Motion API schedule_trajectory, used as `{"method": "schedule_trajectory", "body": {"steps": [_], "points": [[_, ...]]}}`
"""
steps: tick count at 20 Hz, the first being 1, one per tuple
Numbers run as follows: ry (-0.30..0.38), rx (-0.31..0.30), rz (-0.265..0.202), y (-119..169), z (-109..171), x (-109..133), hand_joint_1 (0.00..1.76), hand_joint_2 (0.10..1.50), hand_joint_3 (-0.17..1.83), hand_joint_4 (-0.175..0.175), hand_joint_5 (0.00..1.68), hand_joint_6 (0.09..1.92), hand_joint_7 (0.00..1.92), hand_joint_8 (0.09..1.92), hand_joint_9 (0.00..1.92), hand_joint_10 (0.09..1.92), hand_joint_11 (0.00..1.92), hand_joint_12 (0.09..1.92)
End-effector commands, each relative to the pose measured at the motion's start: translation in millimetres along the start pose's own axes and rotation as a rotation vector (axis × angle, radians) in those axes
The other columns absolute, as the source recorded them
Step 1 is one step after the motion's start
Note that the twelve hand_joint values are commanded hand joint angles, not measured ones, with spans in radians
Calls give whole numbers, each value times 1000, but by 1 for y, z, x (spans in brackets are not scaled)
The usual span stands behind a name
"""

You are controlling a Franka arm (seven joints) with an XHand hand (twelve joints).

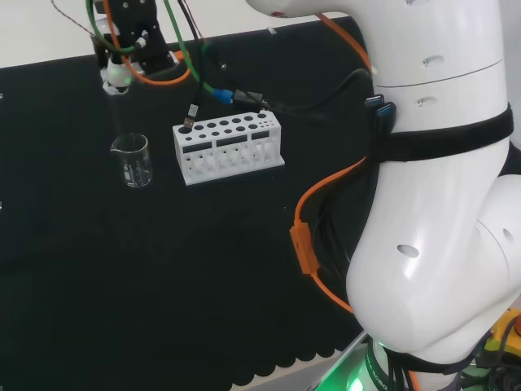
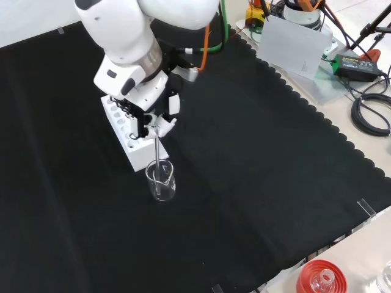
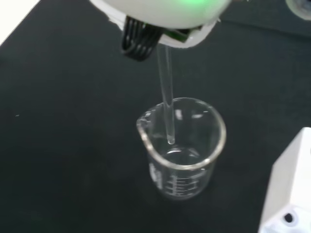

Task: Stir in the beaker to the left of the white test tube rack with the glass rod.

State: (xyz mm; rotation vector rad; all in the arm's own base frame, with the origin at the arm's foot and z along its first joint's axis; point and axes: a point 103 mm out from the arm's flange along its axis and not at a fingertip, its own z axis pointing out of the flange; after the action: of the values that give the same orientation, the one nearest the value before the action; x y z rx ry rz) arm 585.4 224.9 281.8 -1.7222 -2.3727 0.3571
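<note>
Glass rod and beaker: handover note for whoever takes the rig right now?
Hand: shut on the glass rod, holding it roughly upright above the beaker.
Beaker: upright on the black cloth; in the head view it stands just left of the white test tube rack, apart from it.
Rod: lower end is inside the beaker mouth; the wrist view shows the tip below the rim, above the bottom. Whether the beaker holds liquid cannot be told.
Done: rod picked up and lowered into the beaker.
Left: the stirring itself, then lifting the rod clear of the beaker.
</note>
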Motion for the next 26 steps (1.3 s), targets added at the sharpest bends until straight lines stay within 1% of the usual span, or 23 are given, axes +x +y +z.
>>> {"method": "schedule_trajectory", "body": {"steps": [1, 7, 12, 26], "points": [[7, -3, 25, -5, 0, -15, 1192, 634, 833, -175, 1139, 973, 1618, 536, 1920, 87, 1692, 450], [14, 1, 36, -10, 2, -20, 1192, 635, 832, -175, 1139, 973, 1619, 535, 1920, 87, 1692, 450], [17, 14, 65, -17, 6, -25, 1192, 635, 831, -175, 1139, 972, 1619, 534, 1920, 87, 1692, 450], [4, -9, 50, -31, -1, -11, 1192, 636, 830, -175, 1138, 973, 1620, 533, 1920, 87, 1692, 451]]}}
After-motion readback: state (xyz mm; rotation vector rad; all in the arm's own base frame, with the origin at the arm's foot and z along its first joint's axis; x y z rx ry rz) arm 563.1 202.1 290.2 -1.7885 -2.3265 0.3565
